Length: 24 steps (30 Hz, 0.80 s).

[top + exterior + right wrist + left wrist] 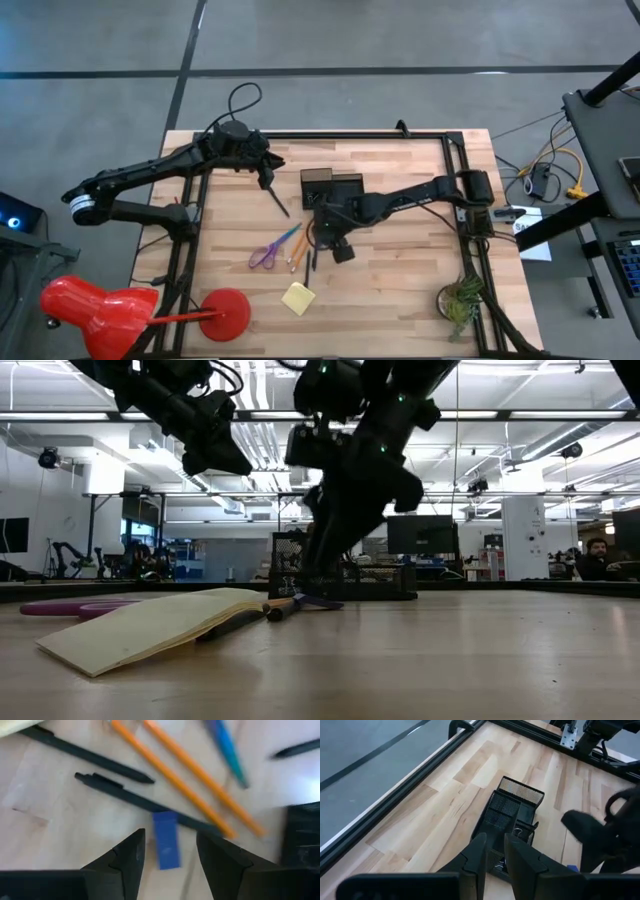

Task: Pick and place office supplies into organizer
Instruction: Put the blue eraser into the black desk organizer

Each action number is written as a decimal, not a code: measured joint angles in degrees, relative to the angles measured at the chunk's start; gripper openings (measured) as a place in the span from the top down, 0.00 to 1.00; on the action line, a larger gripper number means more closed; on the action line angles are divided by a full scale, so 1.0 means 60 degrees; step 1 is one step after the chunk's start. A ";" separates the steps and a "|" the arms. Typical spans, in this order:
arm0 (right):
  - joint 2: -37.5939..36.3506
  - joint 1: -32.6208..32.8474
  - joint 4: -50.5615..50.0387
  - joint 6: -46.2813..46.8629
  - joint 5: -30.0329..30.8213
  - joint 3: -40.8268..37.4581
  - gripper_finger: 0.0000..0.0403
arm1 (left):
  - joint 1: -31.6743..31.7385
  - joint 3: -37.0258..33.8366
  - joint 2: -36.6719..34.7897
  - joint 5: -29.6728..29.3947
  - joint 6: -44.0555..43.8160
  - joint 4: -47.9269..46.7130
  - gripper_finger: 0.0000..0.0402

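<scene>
Organizer (512,810) of black mesh; slim orange pencils (200,775) on pale woodgrain.

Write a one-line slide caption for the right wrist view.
Right end effector, open, poised over a blue eraser lying beside black pens and orange pencils.

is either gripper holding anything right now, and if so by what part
Nothing is visibly held. The right gripper is open above a small blue block lying on the table. The left gripper, over the organizer, has nothing visible between its fingers.
</scene>
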 joint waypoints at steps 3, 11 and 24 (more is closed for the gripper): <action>0.0256 0.0009 -0.0097 0.0149 -0.0105 -0.0015 0.58 | 0.0000 0.0000 0.0000 0.0000 0.0001 0.0000 0.87; 0.0370 -0.0013 0.0036 0.0572 0.0296 -0.0011 0.58 | 0.0000 0.0000 0.0000 0.0000 0.0033 -0.0011 0.87; 0.0931 0.0001 0.0446 0.0598 -0.0052 -0.0015 0.58 | 0.0000 0.0000 0.0000 0.0003 0.0085 -0.0067 0.87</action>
